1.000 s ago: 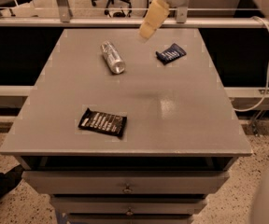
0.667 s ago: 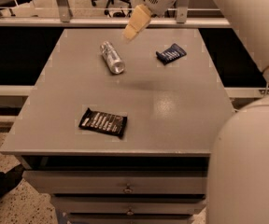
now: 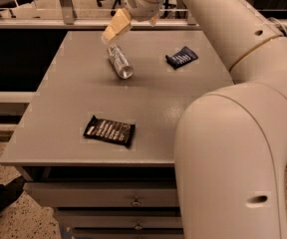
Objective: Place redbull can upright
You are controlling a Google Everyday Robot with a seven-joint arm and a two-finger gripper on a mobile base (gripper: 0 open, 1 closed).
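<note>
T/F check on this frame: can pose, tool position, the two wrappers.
1. The can stands upright on the table. False: it lies on its side.
2. The tool holds the can clear of the table. False: the tool is by the can's far end, and the can rests on the table.
3. A dark wrapper lies near the table's front edge. True.
4. A blue wrapper lies to the right of the can in the view. True.
</note>
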